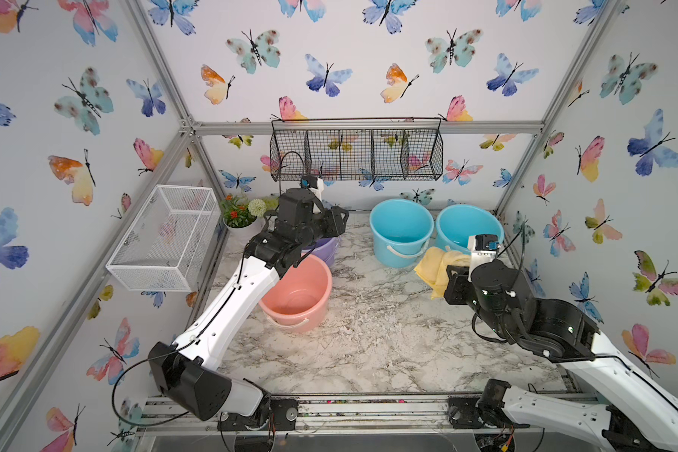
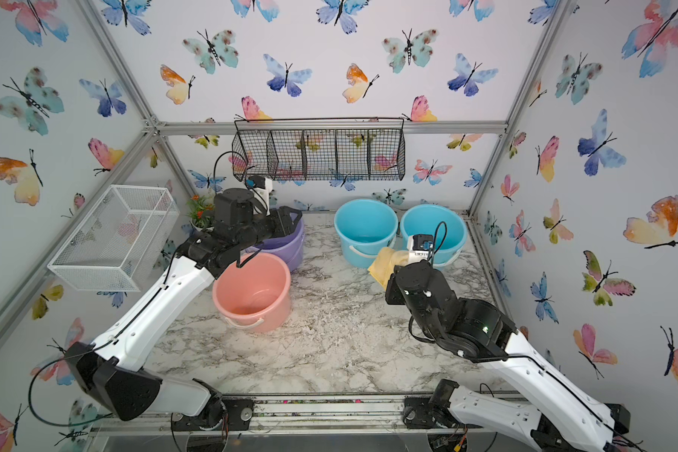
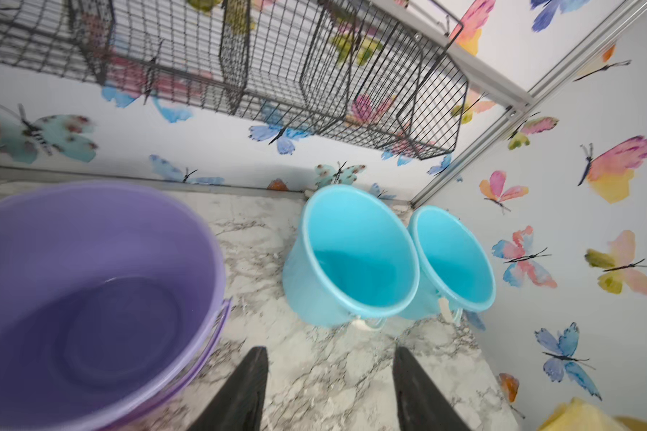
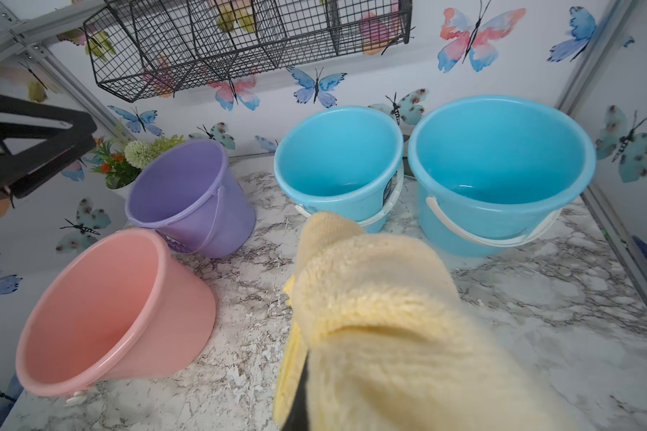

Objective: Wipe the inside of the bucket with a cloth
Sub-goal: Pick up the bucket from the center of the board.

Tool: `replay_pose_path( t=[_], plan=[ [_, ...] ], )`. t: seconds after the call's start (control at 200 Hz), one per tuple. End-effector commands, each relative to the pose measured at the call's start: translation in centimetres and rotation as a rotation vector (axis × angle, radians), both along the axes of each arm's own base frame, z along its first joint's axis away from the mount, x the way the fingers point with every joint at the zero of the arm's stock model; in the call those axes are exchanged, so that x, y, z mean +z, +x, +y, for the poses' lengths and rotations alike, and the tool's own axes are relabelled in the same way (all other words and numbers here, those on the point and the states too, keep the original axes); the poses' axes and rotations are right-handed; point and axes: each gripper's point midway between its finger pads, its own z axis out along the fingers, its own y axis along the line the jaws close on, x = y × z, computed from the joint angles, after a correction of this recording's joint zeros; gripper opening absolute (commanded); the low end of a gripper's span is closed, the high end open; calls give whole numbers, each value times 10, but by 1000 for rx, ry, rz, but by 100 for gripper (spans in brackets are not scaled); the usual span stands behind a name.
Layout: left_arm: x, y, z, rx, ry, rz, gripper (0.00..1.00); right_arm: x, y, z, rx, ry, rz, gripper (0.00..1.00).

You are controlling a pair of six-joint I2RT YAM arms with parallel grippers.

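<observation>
Right gripper (image 1: 445, 278) clamps the pale yellow cloth (image 4: 381, 317); left gripper (image 3: 329, 358) hangs empty, jaws half apart, just beside the purple bucket (image 3: 90, 261).

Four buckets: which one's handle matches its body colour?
The purple bucket: its handle is purple too, while the pink bucket and both blue buckets have white handles.
</observation>
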Motion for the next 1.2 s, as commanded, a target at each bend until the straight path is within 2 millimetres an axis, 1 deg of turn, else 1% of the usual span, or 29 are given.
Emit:
replay_pose_path(
  t=[0.0,0.105,0.14,0.26,0.36,0.45,0.576,0.671,0.786,0.906,1.046,1.196],
  plan=[
    [-33,-27,43,74,129,94,55,6,5,21,63,43,-31,2],
    [-51,-44,75,133,168,162,54,0,10,34,90,32,-24,2],
    [-55,-49,84,149,179,179,54,-1,11,39,100,30,-21,2],
    [-68,-64,124,251,232,247,54,-5,14,52,131,32,-14,2],
    [-81,-79,158,344,279,310,53,-8,15,58,146,41,-10,2],
    [-94,-90,185,405,291,360,52,-10,16,61,153,46,-9,2],
    [-116,-104,215,465,267,426,50,-11,17,66,165,45,-7,2],
    [-132,-109,225,465,224,462,49,-9,18,69,173,46,-6,2],
    [-147,-110,219,415,173,485,48,-9,19,71,178,43,-8,2],
    [-159,-110,217,403,166,507,47,-8,19,71,178,41,-7,2],
    [-170,-108,213,382,148,521,44,-7,19,71,175,44,-8,2],
    [-187,-107,217,395,157,544,36,-8,19,71,176,46,-5,2]
  ],
)
